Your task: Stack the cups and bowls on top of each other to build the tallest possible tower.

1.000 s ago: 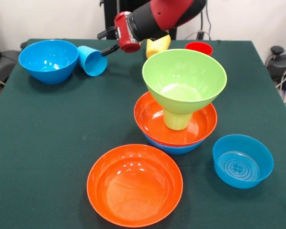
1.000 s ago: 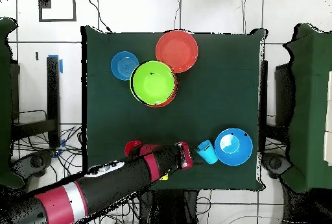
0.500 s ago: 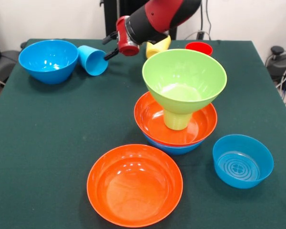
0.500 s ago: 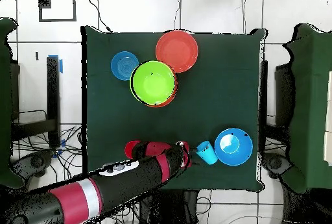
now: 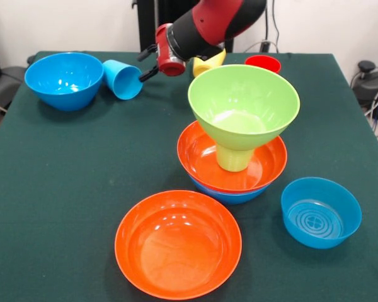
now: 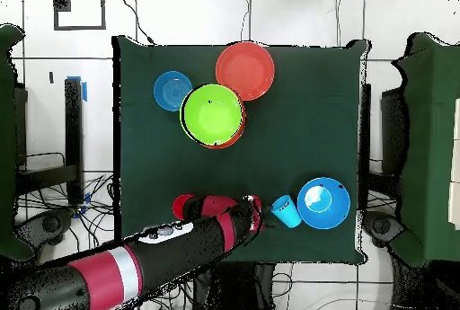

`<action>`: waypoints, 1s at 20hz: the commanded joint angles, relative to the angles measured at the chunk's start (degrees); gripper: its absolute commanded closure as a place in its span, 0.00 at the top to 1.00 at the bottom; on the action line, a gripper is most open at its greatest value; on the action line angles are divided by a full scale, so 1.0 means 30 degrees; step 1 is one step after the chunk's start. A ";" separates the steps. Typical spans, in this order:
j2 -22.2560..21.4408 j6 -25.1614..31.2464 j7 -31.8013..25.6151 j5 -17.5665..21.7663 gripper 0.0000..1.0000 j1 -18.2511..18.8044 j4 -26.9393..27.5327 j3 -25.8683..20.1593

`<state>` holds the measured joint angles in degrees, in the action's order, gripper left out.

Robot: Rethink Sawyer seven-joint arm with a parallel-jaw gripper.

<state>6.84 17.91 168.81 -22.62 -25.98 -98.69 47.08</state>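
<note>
Blue cup (image 5: 122, 79) lies tipped at far left, bearing no readable writing; the arm slants down, its end effector (image 5: 147, 63) beside it, fingers apart.

A dark green table (image 5: 63, 189) amid floor cables (image 6: 54, 208).

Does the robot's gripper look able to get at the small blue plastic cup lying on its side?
Probably yes: the gripper hangs open beside the blue cup, with nothing between them.

Tower (image 5: 238, 135) mid-table (green bowl (image 5: 244, 104) topmost), blue cup (image 5: 123, 79) toppled
</note>
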 commanded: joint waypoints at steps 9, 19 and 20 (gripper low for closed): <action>0.3540 0.1157 0.3360 -0.0929 1.00 -0.1760 0.2294 -0.0047; 0.5706 0.1572 0.4109 -0.2081 1.00 -0.2478 0.2671 0.1342; 0.5736 0.1456 0.4040 -0.2167 1.00 -0.2449 0.2645 0.1320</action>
<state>19.41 18.66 168.81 -24.67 -33.61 -98.35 54.71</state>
